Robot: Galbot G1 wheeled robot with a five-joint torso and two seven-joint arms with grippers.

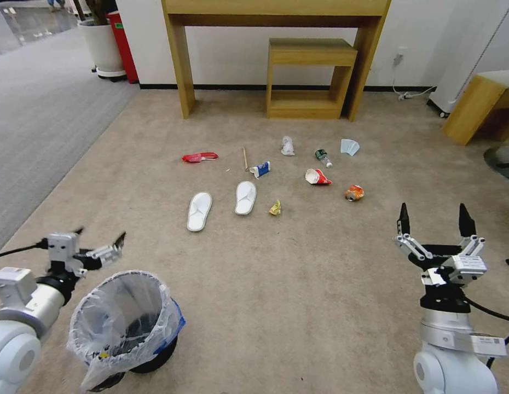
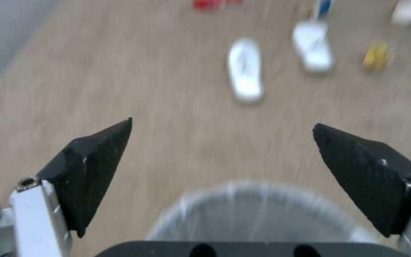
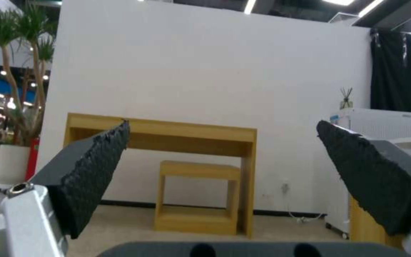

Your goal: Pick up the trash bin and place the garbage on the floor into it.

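On the floor (image 1: 298, 284) the garbage (image 1: 265, 175) lay scattered, and above the trash bin (image 1: 123, 323) the left gripper (image 1: 99, 238) hovered with open jaws, like the right gripper (image 1: 435, 216).

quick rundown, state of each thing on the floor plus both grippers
trash bin: upright, bag-lined, not gripped
left gripper: open, just above the bin's rim
right gripper: open, empty, raised
slippers: flat, soles down
orange can: crushed, on its side
green-labelled bottle: lying down
red-white cup: tipped over
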